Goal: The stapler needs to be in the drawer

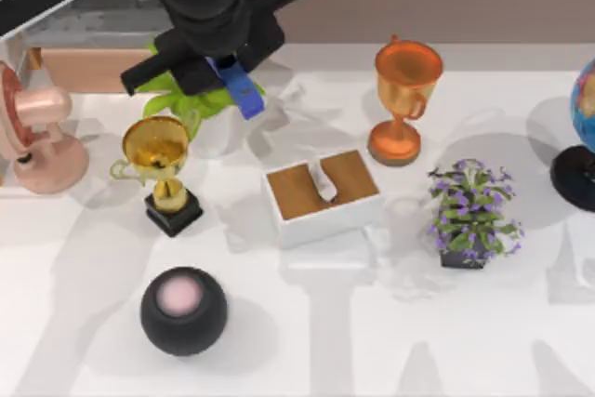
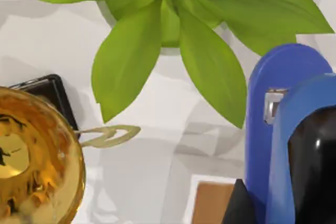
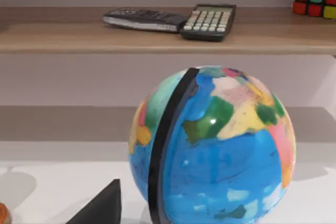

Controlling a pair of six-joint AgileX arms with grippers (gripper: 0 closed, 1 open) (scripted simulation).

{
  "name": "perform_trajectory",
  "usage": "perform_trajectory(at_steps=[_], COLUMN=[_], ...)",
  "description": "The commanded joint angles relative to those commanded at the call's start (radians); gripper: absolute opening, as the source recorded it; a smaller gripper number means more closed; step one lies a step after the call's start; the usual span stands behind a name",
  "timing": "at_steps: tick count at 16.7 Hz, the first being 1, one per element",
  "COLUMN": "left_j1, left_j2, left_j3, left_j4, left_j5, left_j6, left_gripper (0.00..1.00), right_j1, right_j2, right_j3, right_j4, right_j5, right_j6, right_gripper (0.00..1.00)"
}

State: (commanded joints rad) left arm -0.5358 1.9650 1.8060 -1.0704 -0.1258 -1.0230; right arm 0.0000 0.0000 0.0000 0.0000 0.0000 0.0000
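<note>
The blue stapler (image 1: pixel 244 90) hangs above the table at the back left, over a green leafy plant (image 1: pixel 191 104), and my left gripper (image 1: pixel 226 70) is shut on its upper end. The left wrist view has the stapler (image 2: pixel 273 129) close up, its blue and black top arm facing the camera. Behind it at the back left stands the drawer (image 1: pixel 88 70), pulled open, with a pale tan front and a grey inside that the arm partly covers. My right gripper (image 3: pixel 102 208) is parked at the far right, close in front of the globe (image 3: pixel 215 145).
A gold trophy (image 1: pixel 158 160) and a pink fan (image 1: pixel 33 137) stand at the left, a black ball (image 1: pixel 183 310) at the front. A tissue box (image 1: pixel 321 194) sits mid-table. An orange trophy (image 1: pixel 404 99), a purple plant (image 1: pixel 472 214) and the globe (image 1: pixel 581 127) fill the right.
</note>
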Motion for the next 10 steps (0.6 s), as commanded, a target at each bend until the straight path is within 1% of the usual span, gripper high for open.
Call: perform_trajectory(at_steps=[6,10], left_j1=[0.436,0.675], left_j2=[0.010,0.104], left_j3=[0.158,0.222], left_j4=[0.016,0.041], left_j5=[0.062,0.112], left_j6=[0.559,0.905], left_gripper=[0.00,0.00], right_j1=[0.000,0.000], right_j2=[0.000,0.000], right_j3=[0.000,0.000], right_j4=[0.000,0.000], right_j5=[0.000,0.000], right_j6=[0.000,0.000], right_gripper=[1.00,1.00])
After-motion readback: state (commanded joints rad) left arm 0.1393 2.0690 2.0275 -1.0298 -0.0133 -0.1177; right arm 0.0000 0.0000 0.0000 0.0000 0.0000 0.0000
